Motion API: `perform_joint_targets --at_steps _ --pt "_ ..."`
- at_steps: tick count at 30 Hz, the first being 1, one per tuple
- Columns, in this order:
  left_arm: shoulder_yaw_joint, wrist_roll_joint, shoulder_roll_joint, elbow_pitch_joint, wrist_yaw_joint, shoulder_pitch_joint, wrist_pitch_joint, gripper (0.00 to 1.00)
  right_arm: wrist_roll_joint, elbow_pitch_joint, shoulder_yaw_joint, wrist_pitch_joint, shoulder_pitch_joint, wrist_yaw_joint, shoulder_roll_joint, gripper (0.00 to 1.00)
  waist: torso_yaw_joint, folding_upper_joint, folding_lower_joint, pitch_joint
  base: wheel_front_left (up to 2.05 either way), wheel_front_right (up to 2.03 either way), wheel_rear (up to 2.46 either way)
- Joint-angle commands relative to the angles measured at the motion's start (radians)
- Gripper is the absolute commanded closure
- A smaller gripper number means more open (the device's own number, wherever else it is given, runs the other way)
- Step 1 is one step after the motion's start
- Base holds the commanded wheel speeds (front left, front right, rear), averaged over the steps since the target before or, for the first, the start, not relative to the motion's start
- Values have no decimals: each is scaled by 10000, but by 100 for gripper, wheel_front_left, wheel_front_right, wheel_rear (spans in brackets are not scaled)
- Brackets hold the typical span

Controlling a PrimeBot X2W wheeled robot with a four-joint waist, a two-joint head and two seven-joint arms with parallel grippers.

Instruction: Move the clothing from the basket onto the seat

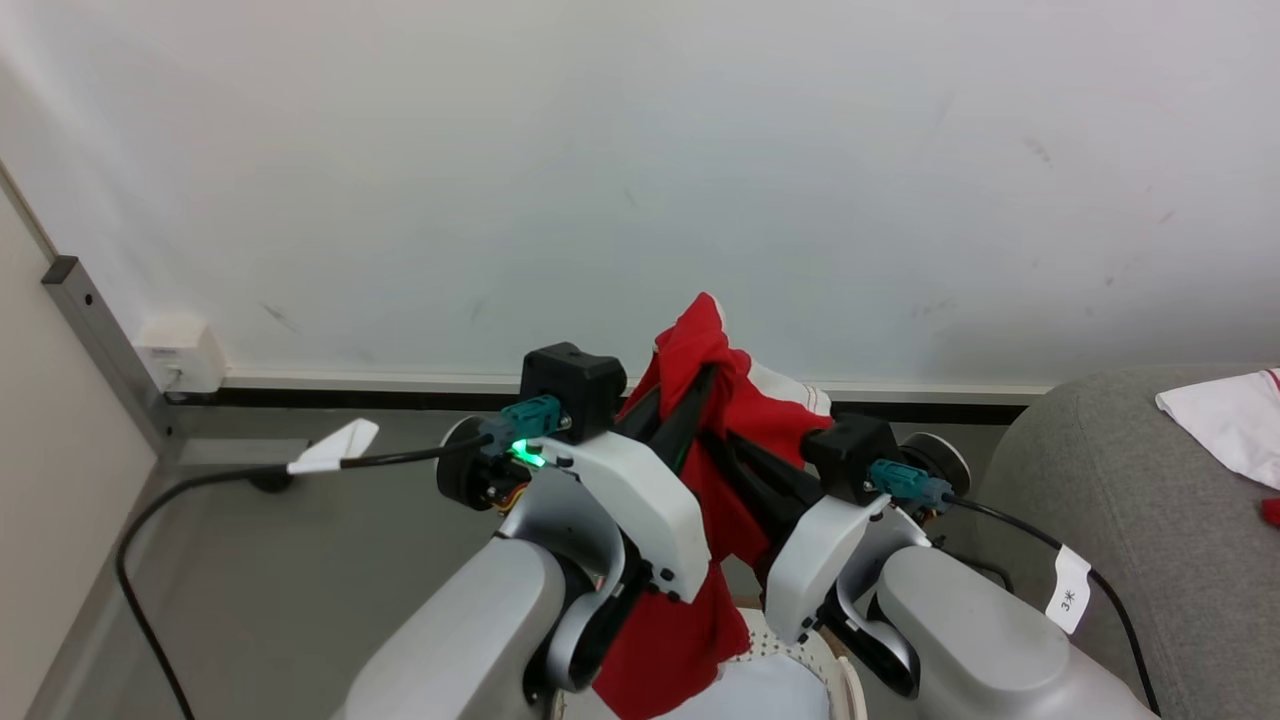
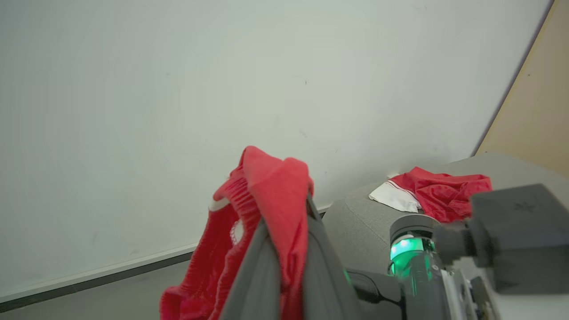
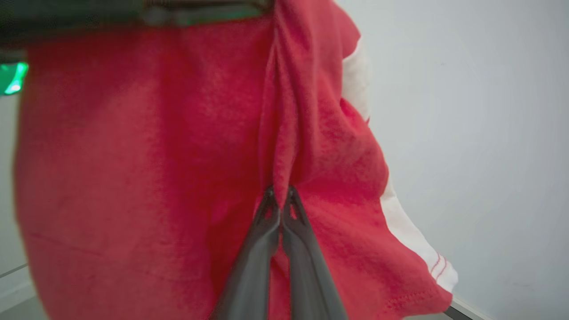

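A: The red garment [image 1: 700,350] hangs in the air over the basket [image 1: 848,685], one fold pinched in the left hand [image 2: 284,218], another in the right hand [image 3: 280,198].
B: The risk?
A: Its tail dangles low. Swung toward the seat [image 1: 1120,500], it could snag on the basket and slip loose.

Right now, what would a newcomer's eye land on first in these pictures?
The bright red garment held up against the pale wall, mid-frame in the head view, with the left pincer and right pincer both shut on it. Next, a second red-and-white garment lying on the grey seat to the robot's right.
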Motion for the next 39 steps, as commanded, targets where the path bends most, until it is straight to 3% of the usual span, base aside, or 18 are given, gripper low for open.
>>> perform_joint_targets --at_steps 1,13,15,16,24,39 --pt "45 -46 53 14 15 -77 -111 100 99 101 55 -98 -185 -24 -9 100 -13 0 -1 6 0 0 0" --pt "25 26 204 132 170 54 -185 99 614 428 217 -471 -516 -22 -9 100 -156 0 -1 30 0 0 0" --pt "3 71 231 144 208 105 -196 48 687 443 194 -506 -537 -24 -9 100 -225 0 -1 52 0 0 0" --pt "-15 80 248 152 207 130 -198 0 719 461 188 -528 -546 -22 -9 100 -261 0 -1 61 0 0 0" --pt "-38 -17 269 184 300 359 -259 0 584 583 -5 -612 -788 -22 -8 100 -746 0 -1 97 0 0 0" --pt "-27 -166 438 0 507 806 -388 0 -766 550 -1444 -616 -991 -24 -214 100 -2486 0 -1 117 0 0 0"
